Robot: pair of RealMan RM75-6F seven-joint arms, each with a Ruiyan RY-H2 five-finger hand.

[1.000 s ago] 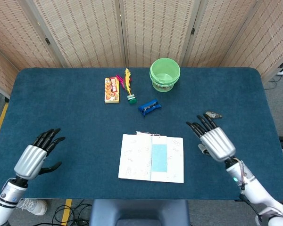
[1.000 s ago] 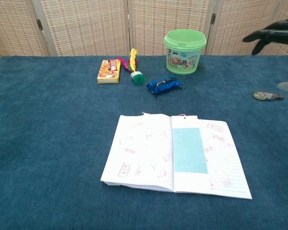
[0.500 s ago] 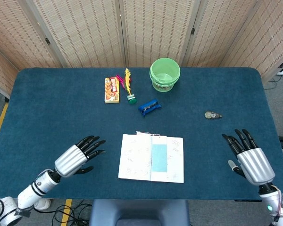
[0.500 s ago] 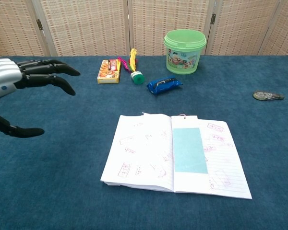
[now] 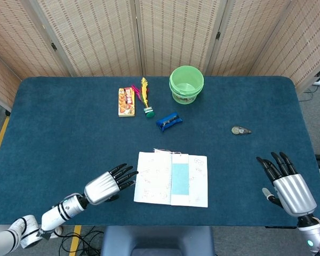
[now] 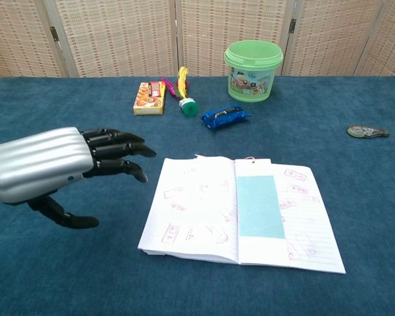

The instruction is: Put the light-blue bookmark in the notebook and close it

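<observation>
Woven folding screens back a table covered in dark blue cloth, on which the scene reads from left to right. Left hand, empty with fingers spread and extended, hovers just beside the left page of the open notebook, its fingertips near the page edge but apparently not touching. Light-blue bookmark lies flat on the right-hand page, close against the spine, so the insertion appears done and closing is the step in hand. Behind the notebook sit an orange snack box, a feathered shuttlecock, a blue packet and a green bucket; a small grey object lies well apart to the right. Right hand, also empty and open, hangs near the table's right front corner, clear of the notebook. To close well, the left fingers should slip under the outer edge of the left page stack and fold it over towards the right in one arc, without nudging the bookmark out of place or dragging the notebook across the cloth
</observation>
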